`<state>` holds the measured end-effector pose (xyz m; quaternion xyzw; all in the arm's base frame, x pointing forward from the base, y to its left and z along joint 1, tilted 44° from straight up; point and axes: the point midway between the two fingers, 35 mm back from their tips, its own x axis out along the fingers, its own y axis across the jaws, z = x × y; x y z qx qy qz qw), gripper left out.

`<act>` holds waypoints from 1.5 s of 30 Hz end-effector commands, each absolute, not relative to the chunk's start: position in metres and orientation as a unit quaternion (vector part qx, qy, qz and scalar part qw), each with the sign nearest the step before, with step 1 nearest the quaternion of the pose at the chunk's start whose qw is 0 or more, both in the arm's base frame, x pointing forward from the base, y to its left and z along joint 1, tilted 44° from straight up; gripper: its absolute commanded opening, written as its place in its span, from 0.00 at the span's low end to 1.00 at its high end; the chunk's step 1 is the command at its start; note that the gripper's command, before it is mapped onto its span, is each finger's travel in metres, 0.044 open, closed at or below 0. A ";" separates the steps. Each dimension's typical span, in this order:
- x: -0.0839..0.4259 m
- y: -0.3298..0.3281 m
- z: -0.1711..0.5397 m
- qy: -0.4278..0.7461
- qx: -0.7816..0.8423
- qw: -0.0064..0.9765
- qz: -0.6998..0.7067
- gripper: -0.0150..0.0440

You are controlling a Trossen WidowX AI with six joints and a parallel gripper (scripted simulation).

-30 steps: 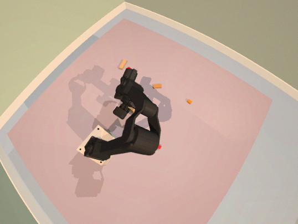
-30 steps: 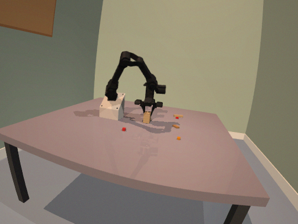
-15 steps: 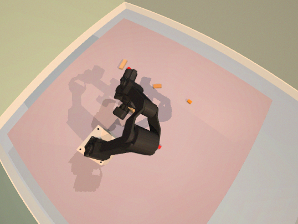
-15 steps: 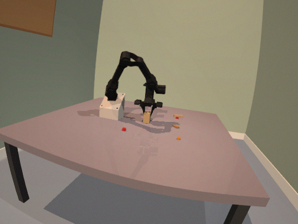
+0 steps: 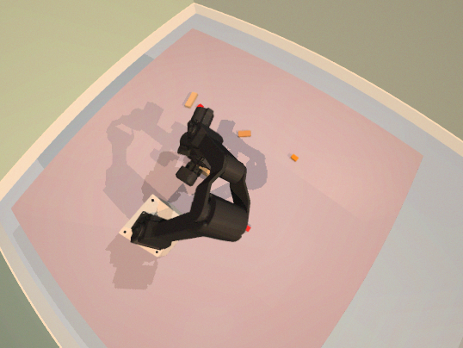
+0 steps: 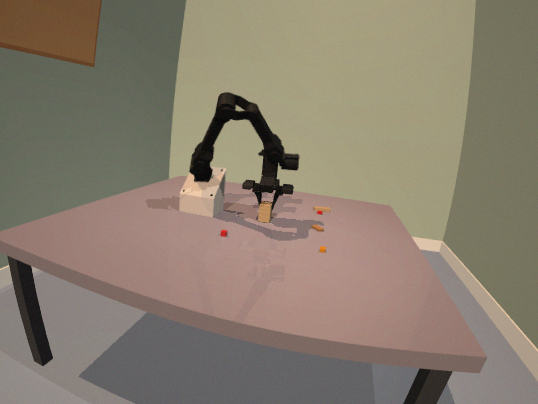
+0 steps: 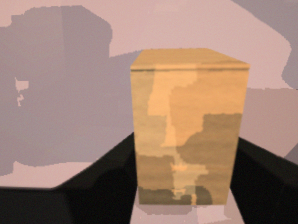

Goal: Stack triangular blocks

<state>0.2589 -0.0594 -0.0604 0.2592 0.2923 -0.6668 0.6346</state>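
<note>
My gripper (image 6: 267, 204) (image 7: 179, 138) points down and is shut on a tan triangular block (image 7: 200, 100), one finger at each side. In the wrist view its broad face fills the middle. The other triangular block (image 7: 175, 57) shows as a narrow tan strip beyond its far edge, across a thin dark seam. The two are very close or touching; contact along the slopes is hidden. In the exterior view they look like one upright tan shape low at the table, individual outlines unclear. In the top view the arm hides most of them.
A tan bar (image 5: 191, 100) (image 6: 322, 209) lies near a red cube (image 5: 200, 106) (image 6: 319, 213). An orange bar (image 5: 244, 133) (image 6: 317, 228), an orange cube (image 5: 294, 158) (image 6: 322, 249) and another red cube (image 5: 248, 228) (image 6: 224, 233) lie around the arm. The white base (image 6: 200, 201) stands behind.
</note>
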 end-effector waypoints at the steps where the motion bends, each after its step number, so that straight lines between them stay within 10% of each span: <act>1: 0.259 -0.059 -0.060 0.292 0.259 0.635 -0.667 0.25; 7: 0.259 -0.060 -0.060 0.293 0.257 0.637 -0.665 0.25; 24: 0.259 -0.059 -0.060 0.292 0.259 0.635 -0.667 1.00; 45: 0.266 0.018 0.018 0.294 0.261 0.634 -0.666 1.00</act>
